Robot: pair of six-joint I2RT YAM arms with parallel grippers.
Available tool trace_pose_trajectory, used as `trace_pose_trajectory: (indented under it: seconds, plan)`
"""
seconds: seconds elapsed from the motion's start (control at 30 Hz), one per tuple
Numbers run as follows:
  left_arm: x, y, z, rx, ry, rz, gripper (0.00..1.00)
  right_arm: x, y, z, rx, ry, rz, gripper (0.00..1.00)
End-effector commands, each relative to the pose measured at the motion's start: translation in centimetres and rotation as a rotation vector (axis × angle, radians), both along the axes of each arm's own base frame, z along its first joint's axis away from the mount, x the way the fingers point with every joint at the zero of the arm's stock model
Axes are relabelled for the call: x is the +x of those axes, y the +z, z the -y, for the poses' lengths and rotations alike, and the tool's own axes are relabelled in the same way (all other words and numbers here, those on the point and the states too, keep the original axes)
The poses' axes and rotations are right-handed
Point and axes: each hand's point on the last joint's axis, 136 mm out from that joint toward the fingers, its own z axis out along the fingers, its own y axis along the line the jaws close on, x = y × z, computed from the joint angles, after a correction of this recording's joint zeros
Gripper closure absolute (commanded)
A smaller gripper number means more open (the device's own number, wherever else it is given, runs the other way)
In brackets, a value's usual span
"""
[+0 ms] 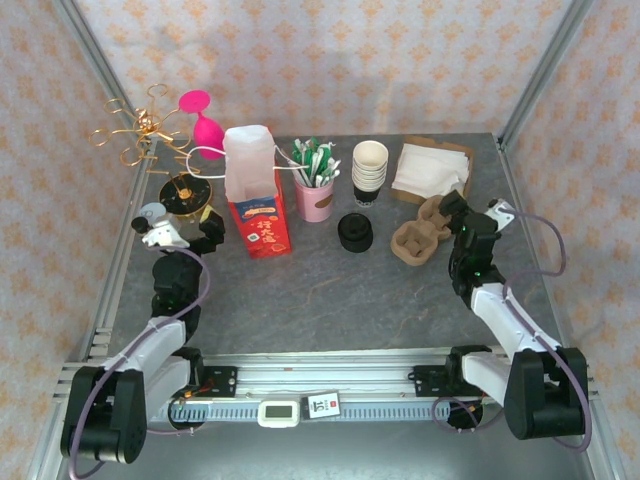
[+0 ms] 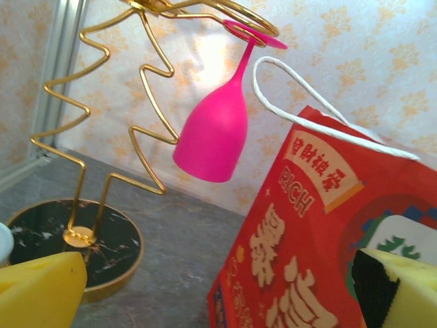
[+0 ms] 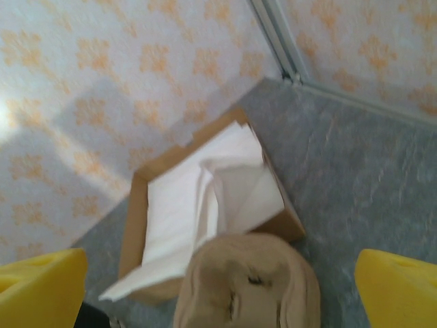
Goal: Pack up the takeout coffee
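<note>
- Left pincer (image 2: 218, 290) and right pincer (image 3: 218, 287): two, both gaping wide, holding nothing.
- One red bag (image 1: 258, 215), one pink cup (image 1: 315, 200), one cup stack (image 1: 369, 170), one black round piece (image 1: 355, 232), in the table's (image 1: 330, 290) far half.
- Takeout coffee: cannot tell where.

Nearer me than the red bag (image 1: 262, 222) the surface (image 1: 340, 290) lies open; gold rack (image 1: 185, 193) crowds its left, pink cup (image 1: 314, 203) its right.

place: robot lab test cell | signs: aluminium frame (image 1: 88, 60), patterned backdrop walls (image 1: 330, 60), grey tabletop (image 1: 330, 290), mounting rail (image 1: 330, 372)
</note>
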Motion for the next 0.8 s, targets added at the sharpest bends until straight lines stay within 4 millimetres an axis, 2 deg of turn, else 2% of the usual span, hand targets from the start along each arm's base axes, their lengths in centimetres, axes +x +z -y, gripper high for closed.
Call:
trace_pose_trajectory:
  seconds: [0.0, 0.17, 0.3, 0.53, 0.77]
  plan:
    - [0.4, -0.3, 1.0, -0.115, -0.07, -0.065, 0.0, -0.2, -0.1, -1.2, 0.06, 0.058, -0.071, 0.0]
    - [0.2, -1.1, 2.7, -0.187, -0.161, -0.153, 0.01, 0.3, 0.8, -2.4, 0.056, 0.116, -0.123, 0.0]
    - [-0.9, -1.0, 3.4, -0.153, -0.166, -0.209, 0.01, 0.9, 1.7, -4.0, 0.052, 0.165, -0.177, 0.0]
    - [-2.8, -1.0, 5.9, -0.106, -0.193, -0.302, 0.01, 3.1, 3.9, -8.3, 0.028, 0.274, -0.259, 0.0]
    - [-3.5, -1.0, 9.8, -0.067, -0.296, -0.371, 0.01, 5.7, 6.1, -13.3, -0.034, 0.368, -0.291, 0.02]
